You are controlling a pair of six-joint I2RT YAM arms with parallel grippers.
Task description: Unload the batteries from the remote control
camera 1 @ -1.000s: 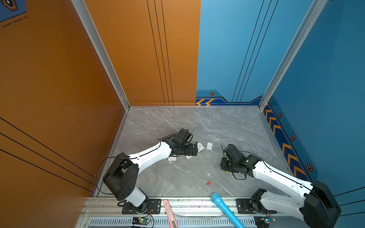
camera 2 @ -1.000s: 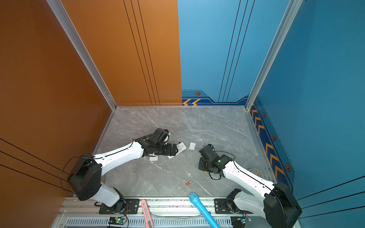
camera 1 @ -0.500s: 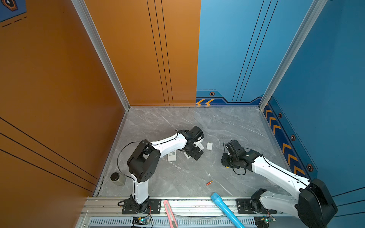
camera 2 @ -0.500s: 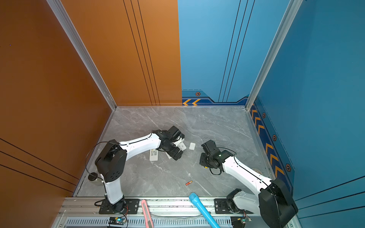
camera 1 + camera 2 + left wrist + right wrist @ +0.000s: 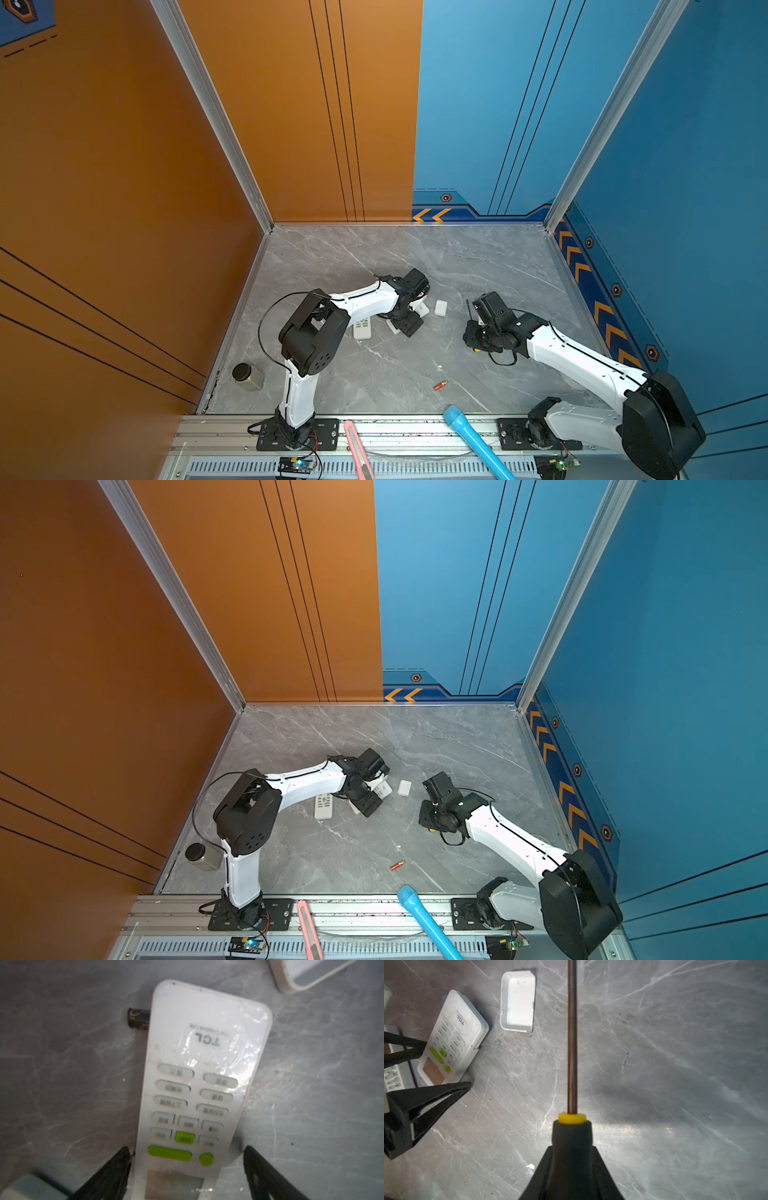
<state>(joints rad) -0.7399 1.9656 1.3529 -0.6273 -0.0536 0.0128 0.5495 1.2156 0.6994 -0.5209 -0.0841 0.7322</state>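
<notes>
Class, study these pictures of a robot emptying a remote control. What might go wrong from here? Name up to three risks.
1. The left gripper straddles the remote at its screen end only; once gripped, the long free end may sag or twist.
2. A dark battery pokes out at the remote's edge; lifting may send it rolling.
3. The right gripper holds a screwdriver; its long shaft could knock the loose cover nearby.

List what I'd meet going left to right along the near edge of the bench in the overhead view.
In a top view: small jar → pink box cutter → red battery → blue flashlight.
</notes>
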